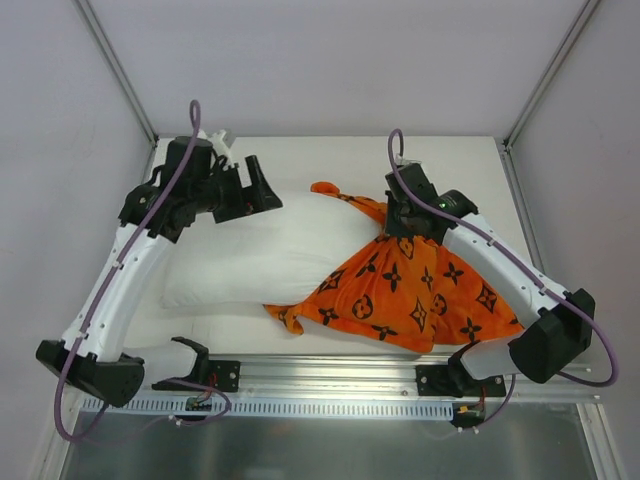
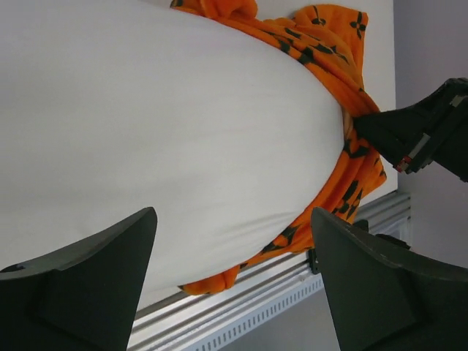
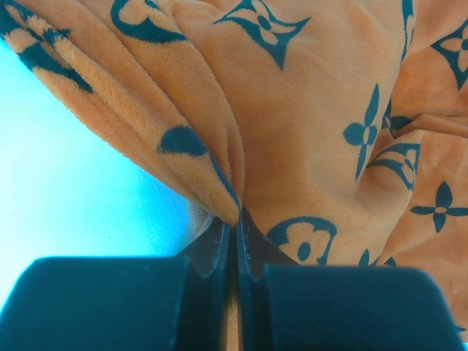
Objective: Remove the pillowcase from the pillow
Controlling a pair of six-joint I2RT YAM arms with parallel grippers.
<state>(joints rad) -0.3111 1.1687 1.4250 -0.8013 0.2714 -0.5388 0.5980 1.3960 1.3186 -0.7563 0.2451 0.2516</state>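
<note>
Most of the pillow (image 1: pixel 250 255) is seen bare, so the task is judged well past its middle but not finished. Nearest, just beyond the metal rail (image 1: pixel 330 375) at the bottom of the top view, the slack part of the pillowcase (image 1: pixel 425 295) is spread flat on the table (image 1: pixel 300 160) toward the lower right, with no cushion seen inside it. Behind it, the white cushion is laid across the centre and left of the frame. Only its right end is tucked in the orange cloth, which is bunched around it in a band running from the lower centre up to a small tuft at the upper centre.

At that band, right of centre, the right gripper (image 1: pixel 405 228) is clamped on a pinched fold of the cloth; in the right wrist view its fingers are pressed together with the fold caught between them. Farthest back, at the upper left, the left gripper (image 1: pixel 255 185) is held over the bare end of the cushion with its jaws spread wide and nothing between them.

What is left: the covered end must be drawn out of the cloth, probably with the cushion pinned down.
</note>
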